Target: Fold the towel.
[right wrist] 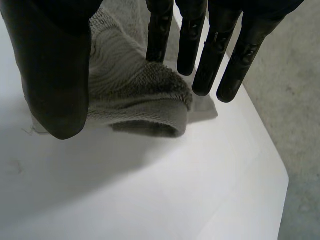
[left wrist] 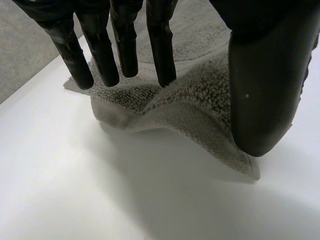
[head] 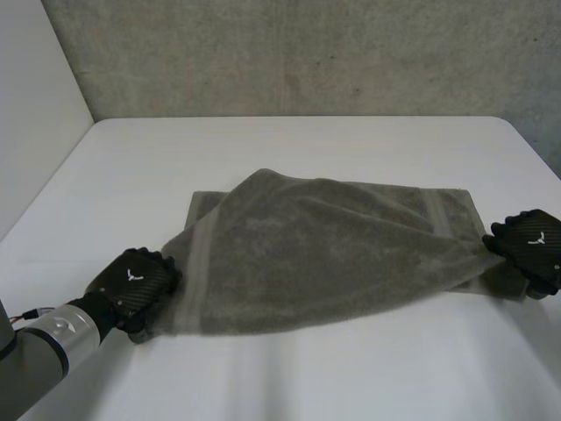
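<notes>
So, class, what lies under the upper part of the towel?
The towel stretches between the left hand and right hand. A flat layer of it shows along the far edge, on the white table. Whatever lies beneath the middle is covered.

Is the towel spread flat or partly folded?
Partly folded. The left hand and right hand pinch the towel at two corners, draping it over the far part lying on the table.
</notes>
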Action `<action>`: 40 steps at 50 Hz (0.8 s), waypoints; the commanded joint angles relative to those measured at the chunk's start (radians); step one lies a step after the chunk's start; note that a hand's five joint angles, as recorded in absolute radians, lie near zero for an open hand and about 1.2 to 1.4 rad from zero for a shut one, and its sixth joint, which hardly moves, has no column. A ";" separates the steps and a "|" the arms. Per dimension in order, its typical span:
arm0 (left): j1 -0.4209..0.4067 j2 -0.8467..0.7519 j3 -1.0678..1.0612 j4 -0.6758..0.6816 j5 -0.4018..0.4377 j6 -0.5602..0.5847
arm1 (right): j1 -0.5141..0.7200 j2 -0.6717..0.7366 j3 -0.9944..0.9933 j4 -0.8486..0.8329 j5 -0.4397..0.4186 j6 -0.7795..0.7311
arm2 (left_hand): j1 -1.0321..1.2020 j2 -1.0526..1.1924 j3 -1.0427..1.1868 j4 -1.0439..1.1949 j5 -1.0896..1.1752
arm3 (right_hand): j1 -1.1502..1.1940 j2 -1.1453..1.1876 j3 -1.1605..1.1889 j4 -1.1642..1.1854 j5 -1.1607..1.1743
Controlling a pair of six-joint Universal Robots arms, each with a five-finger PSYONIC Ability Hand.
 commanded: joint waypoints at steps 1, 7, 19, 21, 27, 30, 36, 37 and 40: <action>-0.002 -0.052 0.016 0.035 -0.006 0.002 | -0.058 -0.010 0.017 0.050 -0.027 0.001 | 0.004 0.012 0.008 0.011 0.000 | 0.017 0.030 0.023 0.023 0.016; -0.017 -0.135 0.088 0.038 -0.019 0.005 | -0.119 -0.031 0.030 0.146 -0.121 0.008 | 0.095 0.102 0.099 0.102 0.090 | 0.064 0.077 0.070 0.070 0.063; -0.017 -0.155 0.117 0.033 -0.019 0.002 | -0.179 -0.035 0.038 0.230 -0.159 -0.005 | 0.204 0.211 0.208 0.211 0.200 | 0.064 0.077 0.070 0.070 0.063; -0.017 -0.153 0.119 0.033 -0.018 0.002 | -0.179 -0.035 0.038 0.230 -0.159 -0.005 | 0.224 0.232 0.228 0.231 0.220 | 0.064 0.077 0.070 0.070 0.063; -0.020 -0.144 0.121 0.032 -0.019 -0.006 | -0.174 -0.035 0.043 0.231 -0.158 -0.004 | 0.485 0.493 0.489 0.492 0.481 | 0.064 0.077 0.070 0.070 0.063; -0.023 -0.141 0.122 0.032 -0.019 -0.009 | -0.174 -0.035 0.044 0.231 -0.155 -0.004 | 0.518 0.525 0.522 0.525 0.514 | 0.064 0.077 0.070 0.070 0.063; -0.055 -0.118 0.140 0.030 -0.019 -0.037 | -0.176 -0.036 0.044 0.237 -0.144 0.001 | 0.626 0.634 0.631 0.634 0.622 | 0.064 0.077 0.070 0.070 0.063; -0.057 -0.110 0.145 0.029 -0.018 -0.044 | -0.177 -0.038 0.044 0.249 -0.142 0.001 | 0.673 0.681 0.677 0.680 0.669 | 0.064 0.077 0.070 0.070 0.063; -0.057 -0.107 0.165 0.015 -0.018 -0.063 | -0.179 -0.054 0.032 0.303 -0.152 -0.004 | 0.866 0.874 0.871 0.873 0.862 | 0.073 0.086 0.079 0.079 0.071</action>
